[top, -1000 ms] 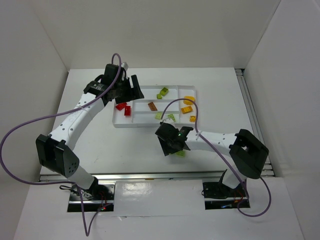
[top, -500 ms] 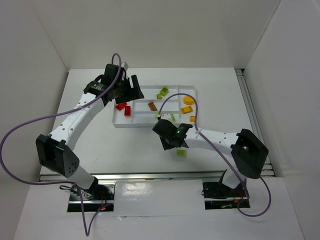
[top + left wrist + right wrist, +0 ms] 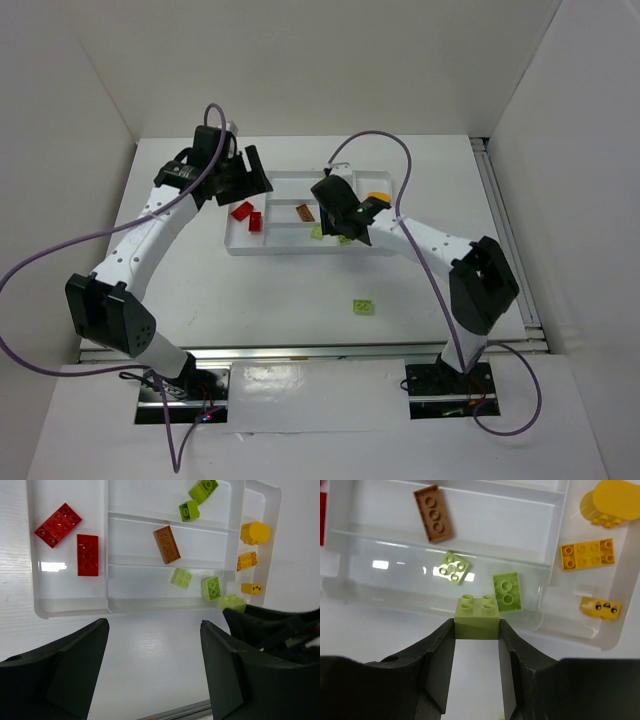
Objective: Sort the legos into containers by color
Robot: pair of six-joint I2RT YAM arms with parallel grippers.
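The white tray [image 3: 300, 250] lies mid-table. Its left compartment holds two red legos [image 3: 58, 524]. The far one holds two lime legos [image 3: 189, 510], the middle one a brown-orange lego [image 3: 434, 513], and the near one two lime legos [image 3: 507, 592]. The right end holds three yellow legos [image 3: 586, 555]. My right gripper [image 3: 477, 630] is shut on a lime lego [image 3: 477, 617] just above the tray's near rim. It also shows in the top view [image 3: 350, 225]. My left gripper [image 3: 154, 630] is open and empty above the tray's left end [image 3: 258, 178].
One lime lego [image 3: 363, 306] lies alone on the table in front of the tray. White walls enclose the table on three sides. A metal rail [image 3: 510, 240] runs along the right edge.
My right gripper has moved from the table in front of the tray up to the tray's near rim with a lime lego. My left gripper has shifted slightly left.
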